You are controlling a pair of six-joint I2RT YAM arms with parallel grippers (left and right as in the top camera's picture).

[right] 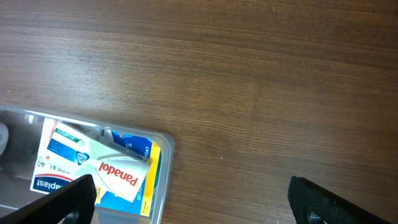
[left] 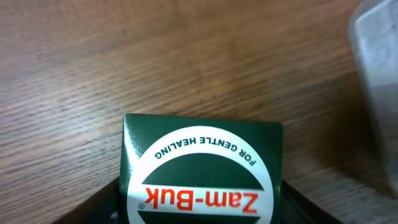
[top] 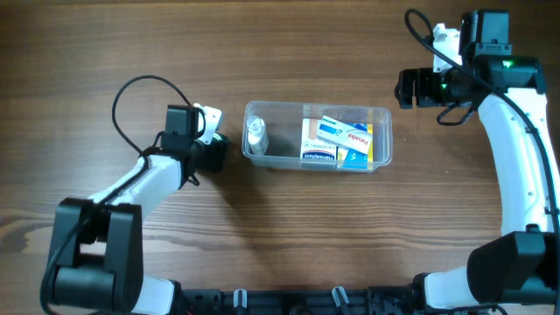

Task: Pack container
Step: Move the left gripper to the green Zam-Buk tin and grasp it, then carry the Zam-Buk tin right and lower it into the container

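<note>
The clear plastic container [top: 381, 115] lies in the middle of the table. It holds a small spray bottle [top: 255, 136] at its left end and several small boxes at its right end, with a white Panadol box [top: 353, 136] on top. My left gripper [top: 213, 151] is just left of the container, shut on a dark green Zam-Buk box [left: 200, 168] close above the wood. The container's wall [left: 376, 93] shows at the right edge of the left wrist view. My right gripper [top: 406, 87] is open and empty, up and to the right of the container. Its view shows the container's corner [right: 163, 180] and the Panadol box [right: 118, 174].
Bare wooden table [top: 289, 245] surrounds the container. A black cable [top: 131, 92] loops behind the left arm. The right arm's white links [top: 516, 149] run down the right side.
</note>
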